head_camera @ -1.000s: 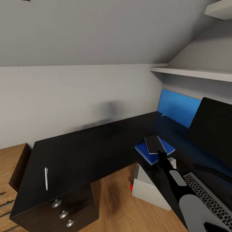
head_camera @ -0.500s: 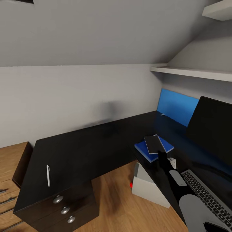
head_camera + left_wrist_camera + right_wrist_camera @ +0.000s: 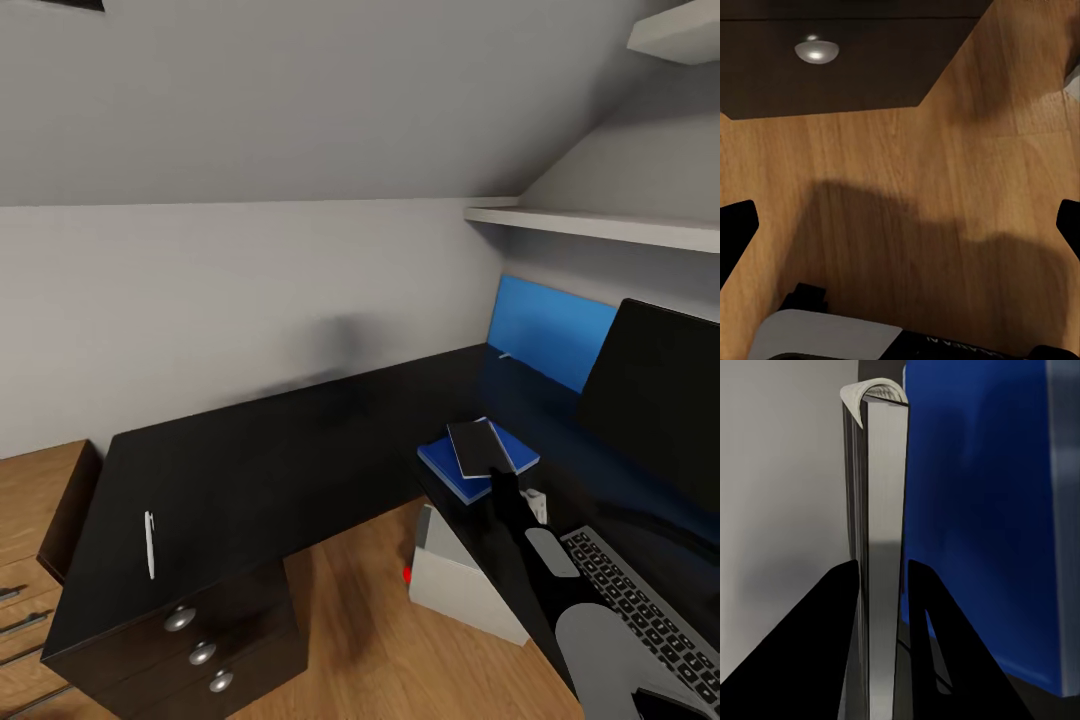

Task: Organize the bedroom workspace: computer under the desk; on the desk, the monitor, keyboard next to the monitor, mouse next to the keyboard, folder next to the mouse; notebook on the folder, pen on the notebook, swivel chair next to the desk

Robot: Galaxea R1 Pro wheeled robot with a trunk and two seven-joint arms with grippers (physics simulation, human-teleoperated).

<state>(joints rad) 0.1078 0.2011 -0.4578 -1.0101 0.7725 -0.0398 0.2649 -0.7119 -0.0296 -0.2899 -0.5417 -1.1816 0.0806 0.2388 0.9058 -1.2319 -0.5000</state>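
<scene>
Pinching the notebook [image 3: 881, 547] by its edge, the right gripper [image 3: 881, 577] has both fingers pressed against the covers; in the head view the notebook [image 3: 477, 447] sits over the blue folder [image 3: 455, 471] at about 4 o'clock on the counter [image 3: 260, 450]. At 4 o'clock lies the keyboard [image 3: 640, 610], with the monitor [image 3: 660, 400] behind it. The grey computer [image 3: 455, 580] stands on the floor below the folder. At 8 o'clock the pen [image 3: 150, 545] rests above the drawer knobs [image 3: 201, 652]. The left gripper [image 3: 900, 232] hangs spread wide over the wooden floor [image 3: 907, 187].
</scene>
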